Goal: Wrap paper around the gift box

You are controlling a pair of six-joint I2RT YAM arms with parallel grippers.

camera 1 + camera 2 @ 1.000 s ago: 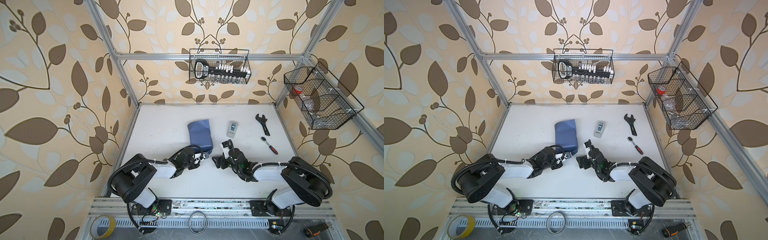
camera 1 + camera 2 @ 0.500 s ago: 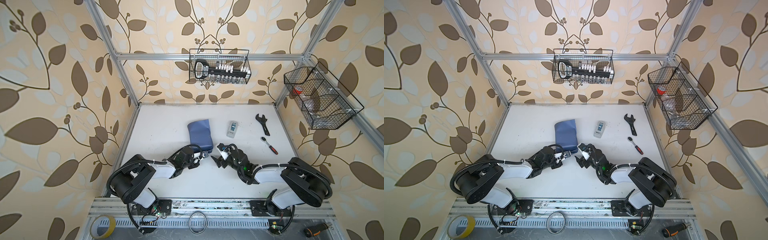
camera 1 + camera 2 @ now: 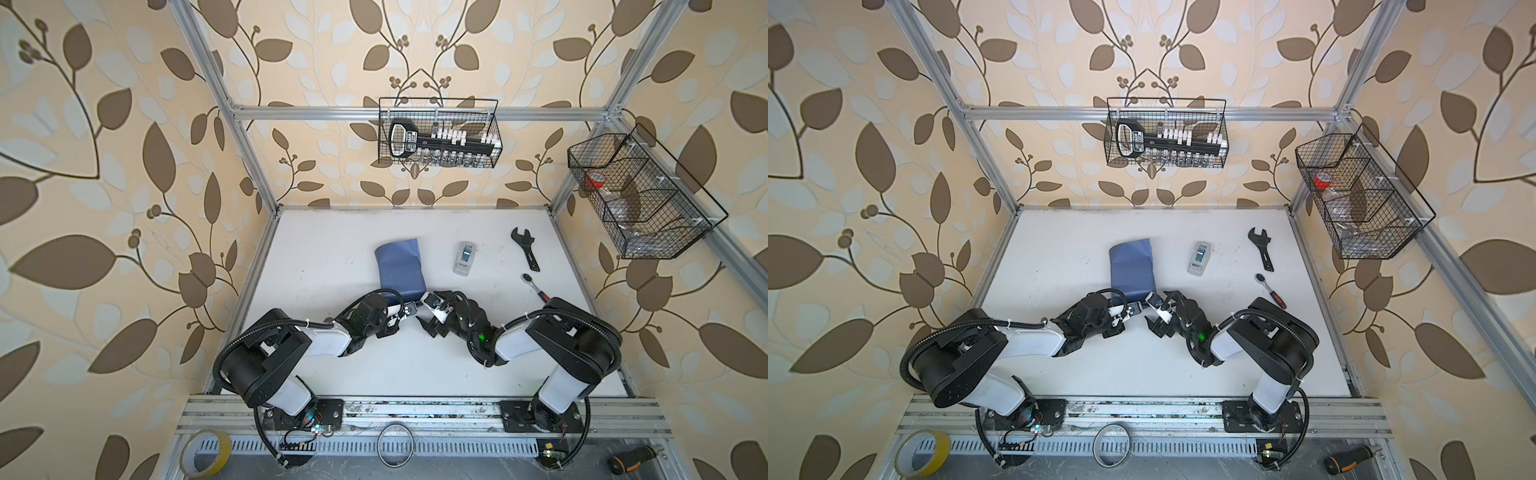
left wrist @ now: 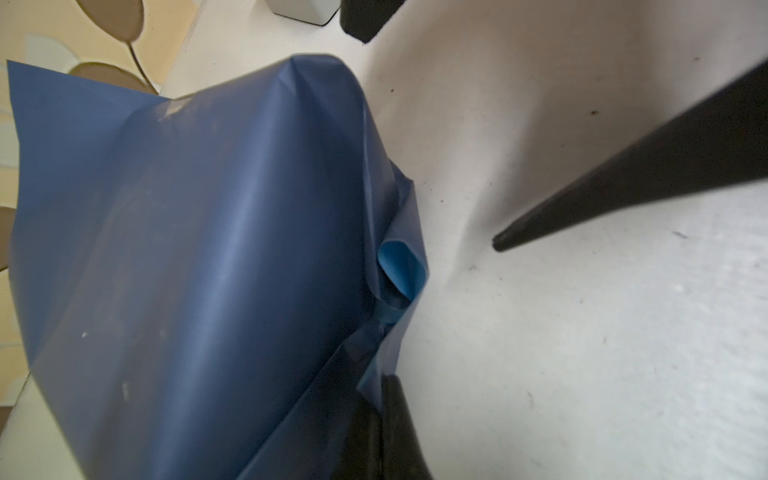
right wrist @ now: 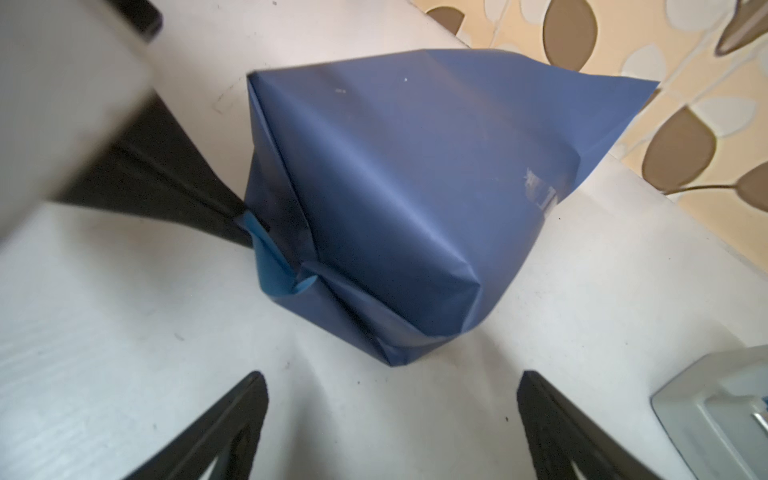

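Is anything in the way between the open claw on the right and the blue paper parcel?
Nothing visible. In the right wrist view only table lies between the right gripper and the paper. The tape dispenser sits off to one side, and the left gripper pinches a corner on the other.

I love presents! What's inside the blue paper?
Only the paper shows, folded round something boxy. Its light-blue inner side peeks out at one corner. Whatever is inside is completely covered.

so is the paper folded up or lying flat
Folded: the paper forms a creased, boxy bundle, with its far end flap sticking out loose.
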